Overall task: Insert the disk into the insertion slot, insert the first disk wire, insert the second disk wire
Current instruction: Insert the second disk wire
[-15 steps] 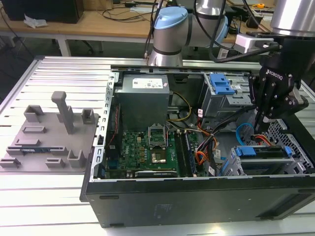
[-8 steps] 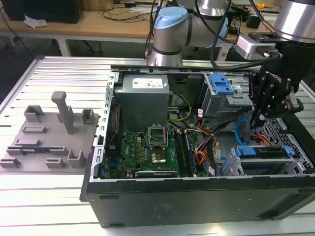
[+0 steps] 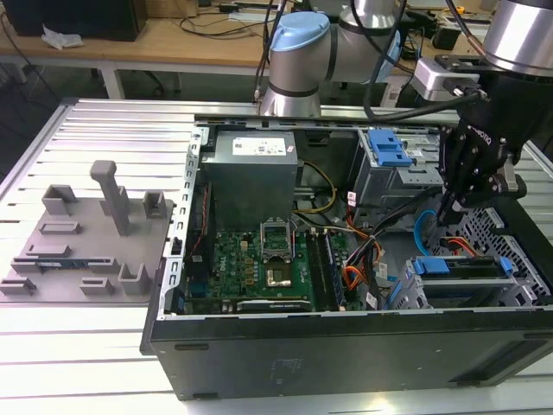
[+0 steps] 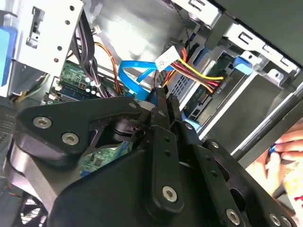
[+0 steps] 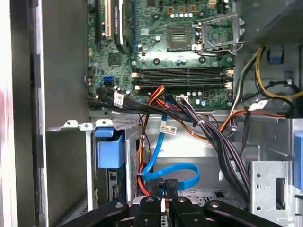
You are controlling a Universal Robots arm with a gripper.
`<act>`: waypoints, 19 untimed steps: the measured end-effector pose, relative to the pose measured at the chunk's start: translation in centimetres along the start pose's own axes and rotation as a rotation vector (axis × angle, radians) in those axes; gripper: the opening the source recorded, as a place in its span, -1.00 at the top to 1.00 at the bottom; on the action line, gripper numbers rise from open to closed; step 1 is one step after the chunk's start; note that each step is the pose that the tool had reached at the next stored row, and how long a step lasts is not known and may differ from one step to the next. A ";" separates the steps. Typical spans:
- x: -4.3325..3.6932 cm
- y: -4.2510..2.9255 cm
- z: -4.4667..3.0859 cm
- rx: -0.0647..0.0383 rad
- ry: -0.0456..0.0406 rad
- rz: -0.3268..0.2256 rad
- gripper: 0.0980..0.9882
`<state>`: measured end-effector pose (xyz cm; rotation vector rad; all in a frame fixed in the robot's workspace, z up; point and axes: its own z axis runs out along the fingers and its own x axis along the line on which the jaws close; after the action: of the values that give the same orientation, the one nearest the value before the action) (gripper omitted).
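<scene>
Disk point(image 3: 458, 266) w/ blue carrier sits in the insertion slot point(image 3: 484, 290) at the case's front corner, exterior view's right. Gripper point(image 3: 447, 216) hangs just above and behind it, fingers point(image 5: 166, 189) pressed together on the blue wire's point(image 5: 173, 171) black plug. Motherboard point(image 3: 259, 259) well apart, toward exterior view's left.

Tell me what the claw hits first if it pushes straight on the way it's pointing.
Probably the looped blue flat cable lying just past the claw tips in the first wrist view, with the grey case floor behind it; depth there is hard to judge.
</scene>
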<state>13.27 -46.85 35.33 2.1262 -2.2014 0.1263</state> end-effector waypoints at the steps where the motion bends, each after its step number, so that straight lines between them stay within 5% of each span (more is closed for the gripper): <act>1: 0.00 0.00 0.00 -0.002 0.0000 0.017 0.86; 6: 0.01 -0.09 0.00 -0.004 0.0002 0.032 0.86; 11: 0.39 -1.33 0.05 -0.004 0.0003 0.032 0.86; 19: 2.71 -1.50 0.32 -0.004 -0.0011 0.035 0.86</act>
<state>14.67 -49.63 35.32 2.0868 -2.2383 0.1227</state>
